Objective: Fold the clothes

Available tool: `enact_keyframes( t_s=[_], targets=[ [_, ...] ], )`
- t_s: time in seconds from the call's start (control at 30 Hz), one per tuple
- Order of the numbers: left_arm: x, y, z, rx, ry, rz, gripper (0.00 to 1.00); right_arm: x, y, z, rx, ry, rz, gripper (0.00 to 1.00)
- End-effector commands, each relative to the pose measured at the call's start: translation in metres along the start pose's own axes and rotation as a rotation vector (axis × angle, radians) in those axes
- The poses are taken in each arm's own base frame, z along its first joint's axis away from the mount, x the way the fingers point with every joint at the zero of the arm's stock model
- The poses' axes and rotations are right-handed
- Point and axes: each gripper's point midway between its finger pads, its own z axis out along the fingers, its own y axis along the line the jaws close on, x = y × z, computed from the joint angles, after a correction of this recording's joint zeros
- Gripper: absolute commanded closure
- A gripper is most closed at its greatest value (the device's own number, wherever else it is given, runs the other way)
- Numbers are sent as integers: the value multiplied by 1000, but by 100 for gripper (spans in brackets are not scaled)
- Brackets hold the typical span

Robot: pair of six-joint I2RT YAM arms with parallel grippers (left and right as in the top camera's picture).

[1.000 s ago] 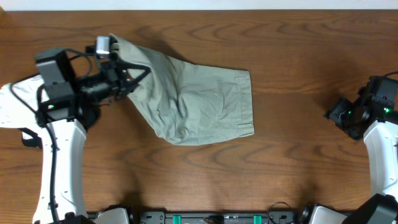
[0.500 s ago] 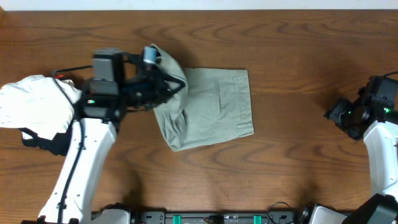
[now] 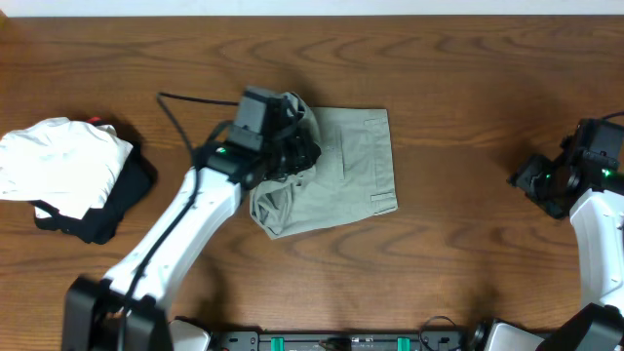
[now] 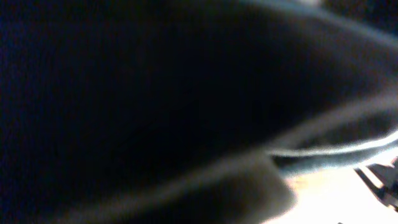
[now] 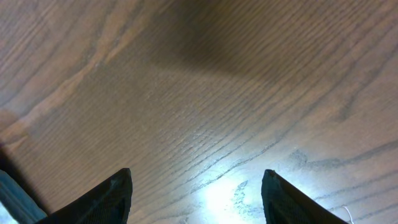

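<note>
The left gripper (image 3: pixel 295 148) is clamped shut on a bunch of the shorts (image 3: pixel 356 166), with a hump of the pale khaki cloth standing up around and behind it. Its own camera is smothered: that view is almost all dark blur, with only a soft pale edge of fabric curving across the bottom and a bright patch at the lower right. The shorts lie a little left of the middle of the table (image 3: pixel 468 78). Their right half is spread flat, with a stitched hem along the right edge, and their left side is rumpled and doubled over under the gripper. The left arm (image 3: pixel 185 234) reaches up to them from the near left corner, white-shelled, with a thin black cable (image 3: pixel 180 112) looping out over the wood beside it. Further left, well apart from the shorts, a white garment (image 3: pixel 58 161) sits heaped on a black garment (image 3: pixel 112 200) at the table's left edge. Over at the far right the right gripper (image 5: pixel 196 177) hangs with its two dark fingers spread and nothing between them, only bare boards below. The table is dark brown wood with strong wavy grain, and it shines where the light catches it. A pale strip (image 3: pixel 312 6) runs beyond its far edge. A black rail (image 3: pixel 341 341) with green fittings lines the near edge.
</note>
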Motion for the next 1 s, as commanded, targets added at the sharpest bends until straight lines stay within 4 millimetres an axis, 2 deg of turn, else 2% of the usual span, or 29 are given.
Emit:
enact_keyframes(
  t_s=[0.0,0.23,0.37,0.5,0.73,0.77,0.8,0.87,0.9,0.97],
  targets=[
    [-4,-10,13,10,-11,-26,94,1,1,-1,-6,-1,-12,35],
    [-10,-44,22,122,-46,-88,94,1,1,-1,-6,-2,-12,35],
    [-1,-51,26,129,-19,-227,94,1,1,-1,-6,-2,-12,36],
    [8,-63,29,147,-9,-209,94,1,1,-1,-6,-1,-12,36],
    [15,-65,36,140,2,-200,94,1,2,-1,-14,2,-12,36],
    [15,-68,37,149,1,-193,88,1,2,-1,-14,2,-12,36],
    [14,-72,38,165,-3,-184,67,1,2,-1,-13,2,-12,36],
    [14,-93,38,243,-6,-144,46,1,3,-1,-15,3,-13,36],
    [14,-106,35,297,-3,-113,38,1,3,-1,-17,3,-12,36],
    [15,-145,23,463,-11,33,33,1,3,-1,-16,3,-12,36]
  ],
)
